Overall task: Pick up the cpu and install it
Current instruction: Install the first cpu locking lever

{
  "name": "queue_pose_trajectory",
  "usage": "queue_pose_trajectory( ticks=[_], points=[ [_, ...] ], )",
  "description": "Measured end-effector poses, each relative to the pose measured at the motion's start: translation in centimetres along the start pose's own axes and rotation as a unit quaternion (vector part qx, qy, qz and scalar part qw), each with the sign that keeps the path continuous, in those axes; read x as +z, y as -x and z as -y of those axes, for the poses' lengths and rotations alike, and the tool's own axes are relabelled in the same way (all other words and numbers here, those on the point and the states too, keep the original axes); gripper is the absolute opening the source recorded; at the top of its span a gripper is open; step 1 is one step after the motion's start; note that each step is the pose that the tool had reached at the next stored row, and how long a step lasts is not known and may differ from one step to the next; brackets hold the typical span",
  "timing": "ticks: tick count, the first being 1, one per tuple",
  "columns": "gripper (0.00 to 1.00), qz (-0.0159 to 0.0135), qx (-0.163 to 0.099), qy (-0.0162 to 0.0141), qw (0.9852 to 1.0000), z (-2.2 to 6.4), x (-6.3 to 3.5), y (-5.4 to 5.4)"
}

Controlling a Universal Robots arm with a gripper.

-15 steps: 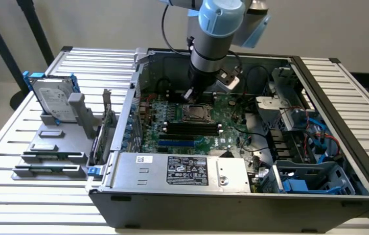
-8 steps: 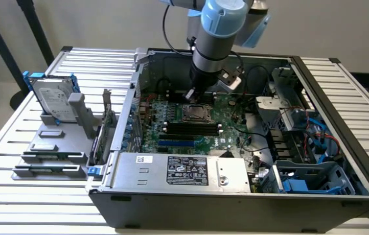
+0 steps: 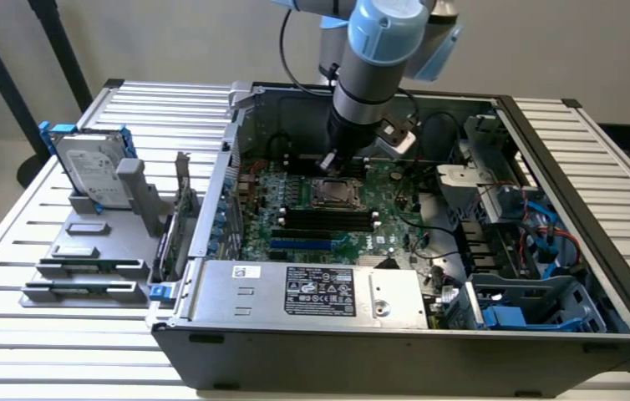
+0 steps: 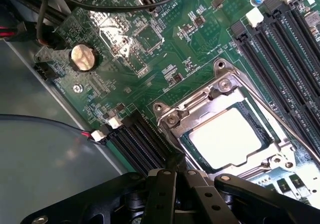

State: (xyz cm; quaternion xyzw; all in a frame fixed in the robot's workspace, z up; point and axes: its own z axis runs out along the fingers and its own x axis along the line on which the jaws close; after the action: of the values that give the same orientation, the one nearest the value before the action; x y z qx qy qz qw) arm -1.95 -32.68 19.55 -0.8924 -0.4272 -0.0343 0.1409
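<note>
Already the cpu (image 4: 229, 136) lay flat in its socket frame (image 4: 220, 84) on the green motherboard (image 3: 327, 213) inside the open computer case (image 3: 582, 200). Just beside the socket hung the gripper (image 4: 176, 170), fingers together, holding nothing.

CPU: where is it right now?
The cpu sits in its socket on the motherboard mid-case in the exterior view, beside the RAM slots, just beyond the shut pincer.
</note>
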Motion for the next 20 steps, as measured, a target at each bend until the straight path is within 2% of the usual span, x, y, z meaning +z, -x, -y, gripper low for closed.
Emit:
queue_pose_trajectory(
  ticks=[5, 8, 20],
  points=[
    [0.11, -0.0003, 0.000, -0.0002, 1.0000, -0.29, 0.08, -0.2],
    [0.11, -0.0018, 0.000, -0.0015, 1.0000, -0.47, 0.12, -0.3],
    [0.11, -0.0166, -0.001, -0.0137, 0.9998, -1.10, 0.06, -0.2]
  ],
)
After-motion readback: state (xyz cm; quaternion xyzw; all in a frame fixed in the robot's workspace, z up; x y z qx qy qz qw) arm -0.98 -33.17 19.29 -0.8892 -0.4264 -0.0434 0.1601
